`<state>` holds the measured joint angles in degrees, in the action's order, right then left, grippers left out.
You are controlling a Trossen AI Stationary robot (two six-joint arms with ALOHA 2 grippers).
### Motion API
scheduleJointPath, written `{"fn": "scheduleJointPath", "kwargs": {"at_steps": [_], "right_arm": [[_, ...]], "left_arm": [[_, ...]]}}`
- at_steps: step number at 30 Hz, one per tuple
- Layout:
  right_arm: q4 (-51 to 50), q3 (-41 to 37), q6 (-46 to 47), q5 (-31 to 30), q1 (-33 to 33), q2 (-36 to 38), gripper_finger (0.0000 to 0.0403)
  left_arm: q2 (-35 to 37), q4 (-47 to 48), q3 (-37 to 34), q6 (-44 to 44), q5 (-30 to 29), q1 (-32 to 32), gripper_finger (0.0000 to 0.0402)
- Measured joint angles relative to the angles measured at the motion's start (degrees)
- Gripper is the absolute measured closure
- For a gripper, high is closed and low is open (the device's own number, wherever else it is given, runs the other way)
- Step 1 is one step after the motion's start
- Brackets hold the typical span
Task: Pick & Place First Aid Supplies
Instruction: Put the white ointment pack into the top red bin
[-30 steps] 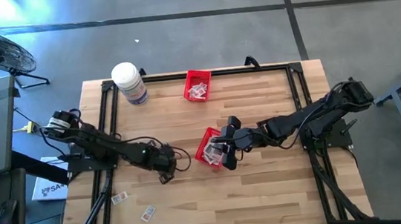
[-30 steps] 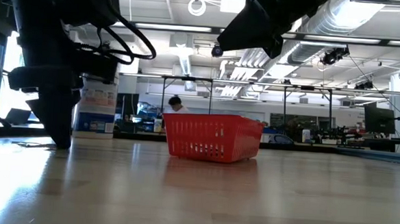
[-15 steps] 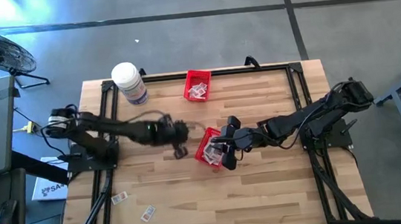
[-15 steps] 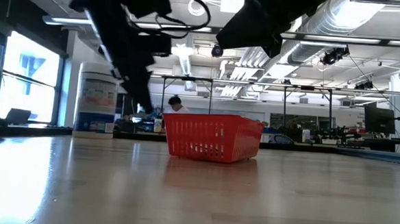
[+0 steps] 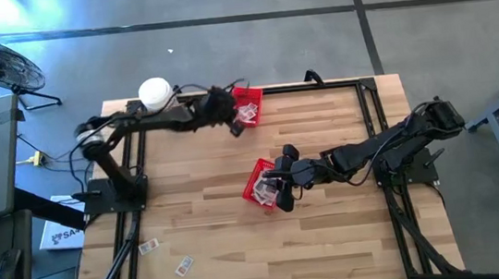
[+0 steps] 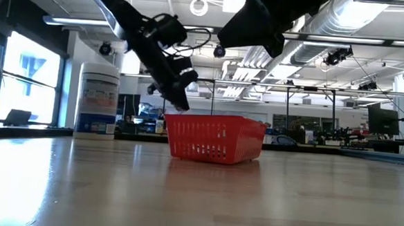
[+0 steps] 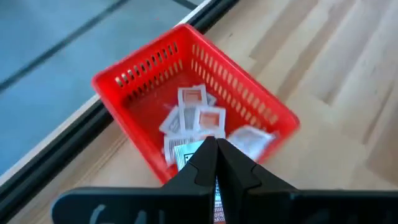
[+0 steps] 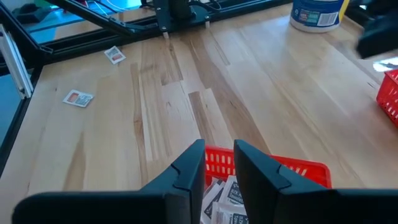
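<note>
Left gripper [image 5: 235,128] over the far red mesh basket [image 7: 143,143], fingers pinched on 1 small white-grey printed packet [image 7: 188,155], more packets [image 7: 198,116] below. Right gripper [image 8: 219,163] at the near red basket [image 5: 256,181], fingers partly apart, nothing between them. 2 loose packets [image 8: 78,98] well apart.

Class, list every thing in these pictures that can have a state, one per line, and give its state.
Left end effector: shut on a packet, above the far basket.
Right end effector: fingers parted, empty, above the near basket.
Far basket: upright, holding packets.
Near basket: upright on the table, packets inside.
Held packet: pinched, hanging over the far basket.
Two loose packets: lying flat near the table's front edge.
White jar: upright, lid on.
</note>
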<state>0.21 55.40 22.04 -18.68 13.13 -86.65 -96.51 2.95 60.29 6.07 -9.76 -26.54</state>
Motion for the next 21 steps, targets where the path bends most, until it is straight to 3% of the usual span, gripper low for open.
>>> {"fn": "scheduleJointPath", "kwargs": {"at_steps": [4,10,21], "right_arm": [[0.1,0.0,0.0,0.0,0.0,0.0,0.0324],[0.1,0.0,0.0,-0.1,0.0,0.0,0.0324],[0.2,0.0,0.0,0.0,0.0,0.0,0.0324]], "left_arm": [[-4.8,0.3,5.6,0.2,4.2,-2.9,0.0401],[-9.8,-0.1,11.4,0.2,4.5,-4.0,0.0401],[-12.4,0.1,12.3,7.4,0.2,-3.9,0.0383]]}}
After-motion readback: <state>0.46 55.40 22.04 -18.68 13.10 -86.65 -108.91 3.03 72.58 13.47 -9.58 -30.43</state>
